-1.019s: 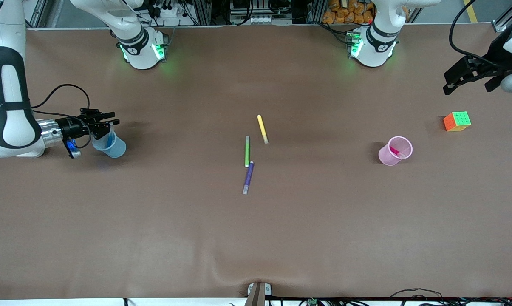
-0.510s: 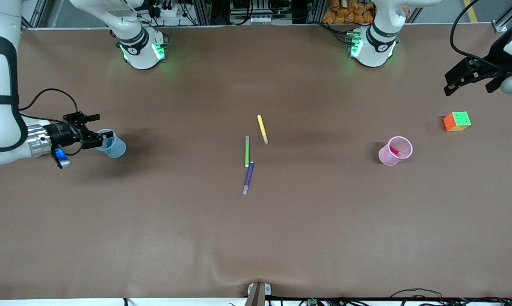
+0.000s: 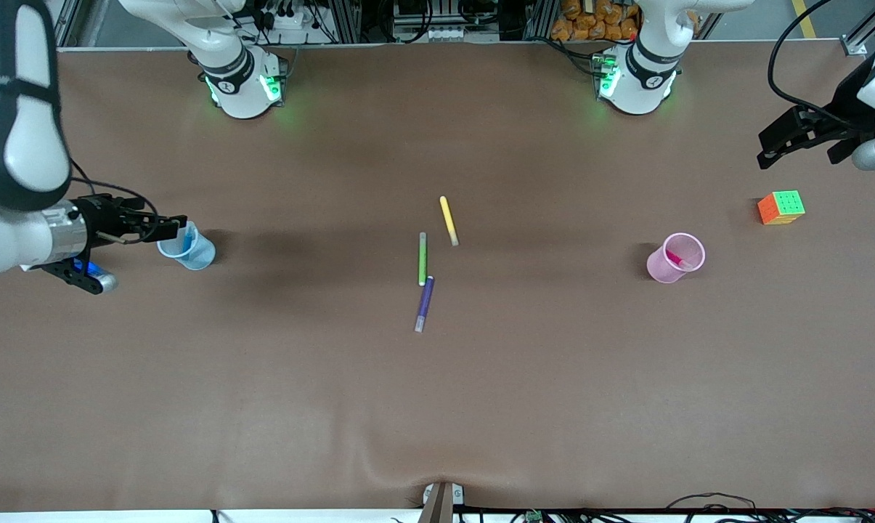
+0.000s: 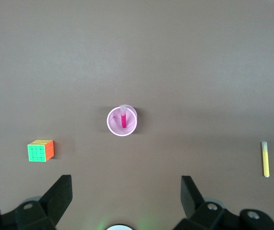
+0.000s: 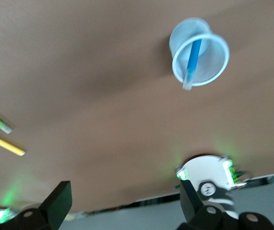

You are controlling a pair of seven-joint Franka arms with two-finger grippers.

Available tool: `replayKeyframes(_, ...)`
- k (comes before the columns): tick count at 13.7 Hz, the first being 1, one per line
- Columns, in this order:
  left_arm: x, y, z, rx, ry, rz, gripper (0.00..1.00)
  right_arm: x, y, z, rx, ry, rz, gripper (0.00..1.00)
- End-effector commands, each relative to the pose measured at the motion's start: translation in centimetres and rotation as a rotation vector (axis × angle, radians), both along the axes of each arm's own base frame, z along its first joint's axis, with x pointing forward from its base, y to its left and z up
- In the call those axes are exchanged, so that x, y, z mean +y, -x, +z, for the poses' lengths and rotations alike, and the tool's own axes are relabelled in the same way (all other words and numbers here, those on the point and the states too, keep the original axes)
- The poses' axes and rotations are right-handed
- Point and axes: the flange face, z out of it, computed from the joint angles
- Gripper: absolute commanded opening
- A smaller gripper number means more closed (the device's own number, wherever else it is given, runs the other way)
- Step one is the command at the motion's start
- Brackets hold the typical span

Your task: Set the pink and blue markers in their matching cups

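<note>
The right gripper (image 3: 176, 229) hangs high in the air, well clear of the blue cup (image 3: 188, 249) at the right arm's end of the table (image 3: 437, 407). Its jaws stand wide apart and hold nothing; in the right wrist view both fingers (image 5: 55, 203) frame bare table, well clear of the cup (image 5: 199, 51). The blue marker (image 5: 193, 58) stands tilted inside that cup, its pale cap end poking past the rim. In the front view the gripper hides part of the rim and only a blue streak of the marker (image 3: 186, 243) shows.

Taking the blue cup as landmark, three loose pens lie well apart from it toward the table's middle: a green pen (image 3: 422, 259), a purple pen (image 3: 425, 303) just nearer the front camera and touching or nearly touching its end, and a yellow pen (image 3: 449, 220) beside the green one.

Farther still from the blue cup, toward the left arm's end, the pink cup (image 3: 674, 257) stands upright with the pink marker (image 4: 123, 118) inside, leaning on the wall. A colour cube (image 3: 780, 208) sits near it.

The left gripper (image 3: 789, 138) waits in the air at the table's edge, farthest from the blue cup, jaws spread wide and empty; the arm is partly cut off by the frame.
</note>
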Motion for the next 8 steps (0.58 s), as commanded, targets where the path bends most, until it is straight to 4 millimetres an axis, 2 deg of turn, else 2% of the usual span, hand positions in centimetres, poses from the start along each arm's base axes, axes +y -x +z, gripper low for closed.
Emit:
replayKeyframes(1,0.7,0.2,0.5,-0.004,0.003,-0.006,1.0,-1.0,1.0,5.2,-0.085,0.036,0.001,1.0)
replayKeyframes(2,0.7,0.3,0.6,-0.007,0.005,-0.006,1.0,-0.9,1.5,7.9,-0.139,0.037,0.003,1.0)
replayKeyframes(3,0.7,0.3,0.6,-0.006,0.009,-0.007,1.0,-1.0,1.4,9.6,-0.176,0.022,0.001,1.0)
replayKeyframes(4,0.6,0.2,0.5,-0.004,0.012,-0.006,1.0,-0.1,1.3,11.3,-0.212,0.001,0.01,1.0)
replayKeyframes(5,0.6,0.1,0.4,-0.004,0.012,-0.006,1.0,0.6,1.3,11.5,-0.218,0.004,0.027,1.0)
replayKeyframes(6,0.7,-0.1,0.1,0.0,0.012,-0.004,1.0,-0.3,1.4,12.5,-0.239,0.014,0.016,1.0)
replayKeyframes(7,0.7,-0.1,0.1,0.0,0.012,-0.004,1.0,-1.3,1.8,14.8,-0.295,0.014,0.009,1.0)
replayKeyframes(8,0.7,-0.1,0.0,0.002,0.01,-0.004,1.0,-1.2,1.7,16.2,-0.332,0.016,0.033,1.0)
